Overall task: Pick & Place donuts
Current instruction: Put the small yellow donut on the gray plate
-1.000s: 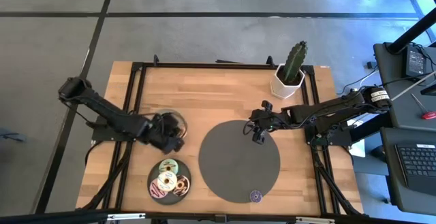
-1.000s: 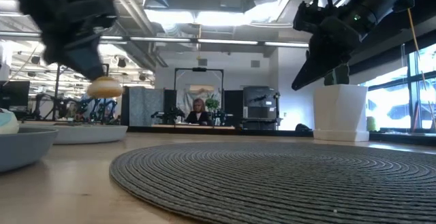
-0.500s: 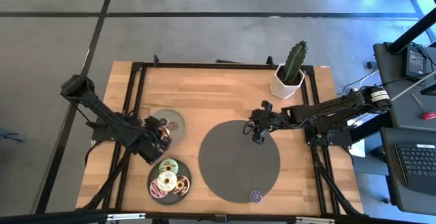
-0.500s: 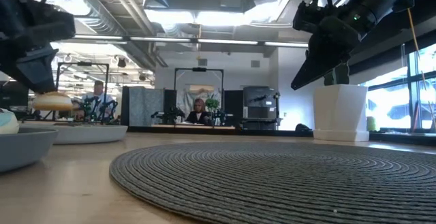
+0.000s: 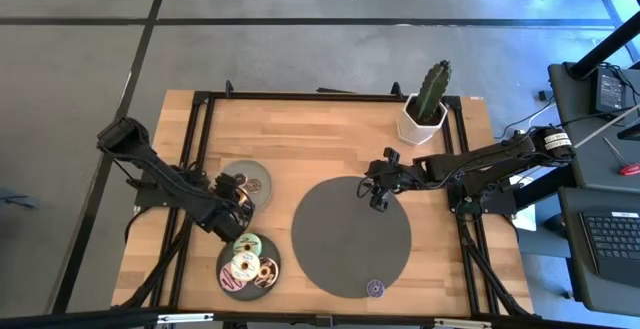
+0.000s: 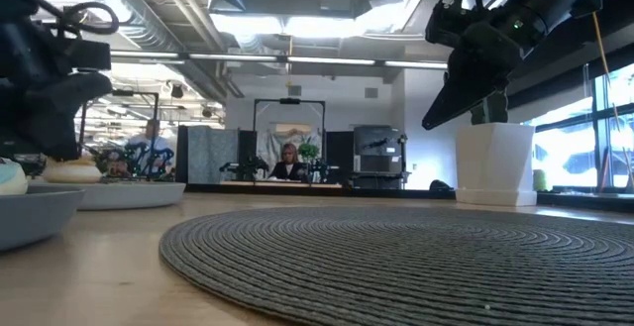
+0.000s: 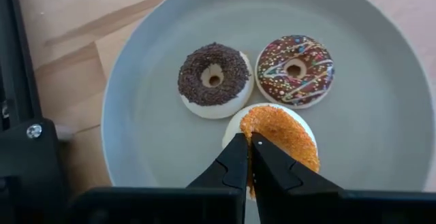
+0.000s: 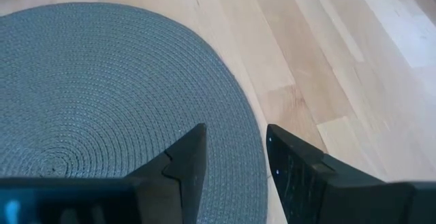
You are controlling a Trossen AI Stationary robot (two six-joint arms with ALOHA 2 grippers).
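Note:
My left gripper [image 5: 236, 207] is low over the near edge of the far grey plate [image 5: 256, 168] and is shut on an orange-iced donut [image 7: 283, 137]. Two chocolate donuts [image 7: 212, 80] [image 7: 294, 71] lie flat on that plate. The near grey plate [image 5: 223, 272] holds several more donuts [image 5: 246, 265]. A purple donut [image 5: 375, 288] lies near the near edge of the dark grey mat [image 5: 350, 234]. My right gripper [image 5: 381, 195] hangs open above the mat's far edge and touches nothing. My left gripper pinches the orange donut between its two fingers [image 7: 235, 161], at the rim [image 7: 257, 132] nearest the wrist. The fingers slant down at it from above. In the low view the donut [image 6: 71, 171] sits at the far plate's [image 6: 129, 195] surface; whether it rests there I cannot tell.
A cactus in a white pot [image 5: 425, 109] stands at the table's far right, behind the right gripper [image 6: 466, 73]. Black frame rails [image 5: 190, 169] run along the table's edges. Bare wood lies between the plates and the mat. People show in the room beyond.
My left gripper, shut on the orange donut all along, has moved a little toward the table's left edge and gone down, bringing the donut from well above the far plate down to the level of its surface. The right arm has kept still.

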